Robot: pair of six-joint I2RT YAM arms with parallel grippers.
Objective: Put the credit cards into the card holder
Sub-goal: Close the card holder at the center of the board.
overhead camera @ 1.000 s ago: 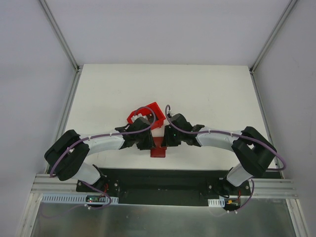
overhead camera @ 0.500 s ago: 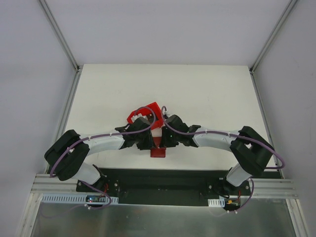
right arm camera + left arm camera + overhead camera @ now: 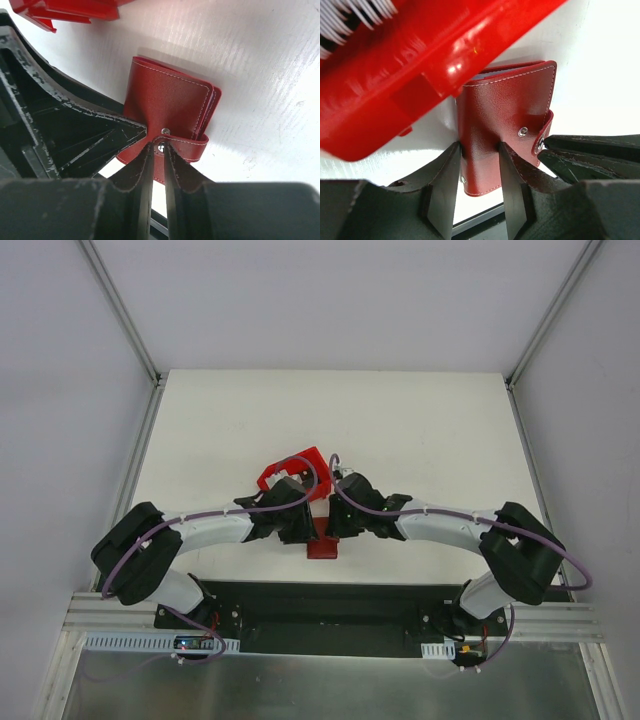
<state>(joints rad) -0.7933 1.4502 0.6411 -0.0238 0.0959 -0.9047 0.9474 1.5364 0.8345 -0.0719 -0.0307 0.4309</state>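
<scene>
The dark-red card holder [image 3: 322, 546] lies folded on the white table near the front edge. In the left wrist view my left gripper [image 3: 479, 152] is partly open over the card holder [image 3: 507, 107]. In the right wrist view my right gripper [image 3: 160, 148] is pinched shut on the snap tab [image 3: 187, 145] of the card holder [image 3: 167, 97]. In the top view the left gripper [image 3: 300, 527] and right gripper [image 3: 337, 525] meet over it. A thin pale edge [image 3: 487, 74] shows at the holder's far end. No loose credit card is in view.
A bright red open-fronted plastic bin [image 3: 296, 471] stands just behind the card holder, overlapping its far end in the left wrist view [image 3: 410, 65]. White bristle-like parts [image 3: 350, 15] show inside it. The table's dark front edge lies right below the holder.
My right gripper has stayed at the card holder and grips its snap tab. The left gripper and the holder have stayed put.
</scene>
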